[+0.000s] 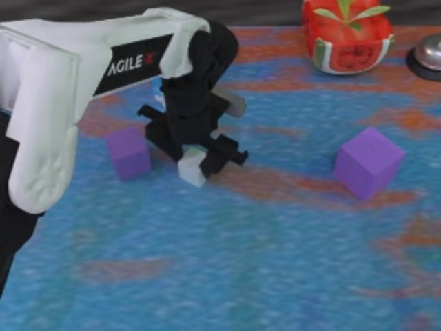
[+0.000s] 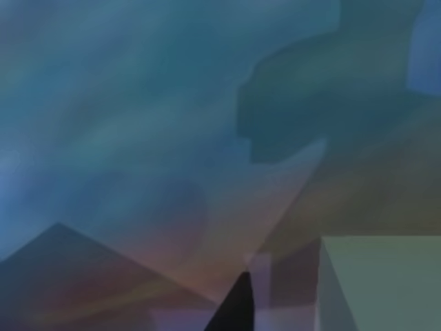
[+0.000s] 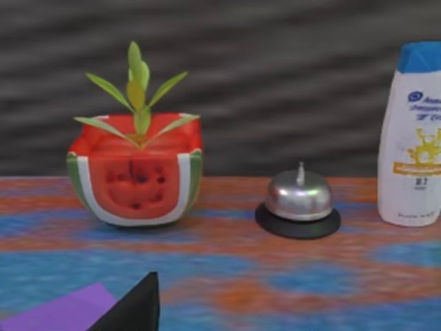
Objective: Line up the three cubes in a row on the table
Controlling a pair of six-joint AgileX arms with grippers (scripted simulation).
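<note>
The table (image 1: 227, 276) wears a mottled blue cover streaked with orange-red swirls, the warm streaks thickest along the far edge and under the cubes. Behind it runs a dark grey wall with faint horizontal bands.

My left arm reaches in from the top view's left, its left gripper (image 1: 198, 164) down at the table in the left-centre. The white cube (image 1: 193, 167) sits between the black fingers, resting on the cover; the fingers stand close on either side of it, but I cannot tell whether they are pressing it. In the left wrist view the white cube (image 2: 379, 283) fills one corner, with a dark fingertip (image 2: 234, 307) beside it.

The small purple cube (image 1: 128, 152) rests just left of the gripper, apart from the white one. The large purple cube (image 1: 368, 162) sits well apart toward the right, turned at an angle.

At the far edge stand a watermelon planter (image 1: 348, 34) with green leaves and a silver bell (image 1: 428, 55) on a black base. The right wrist view adds a white bottle (image 3: 417, 138) with a blue cap beside the bell, and shows one dark finger of the right gripper (image 3: 138, 307) low over the table; how far it is open cannot be told
</note>
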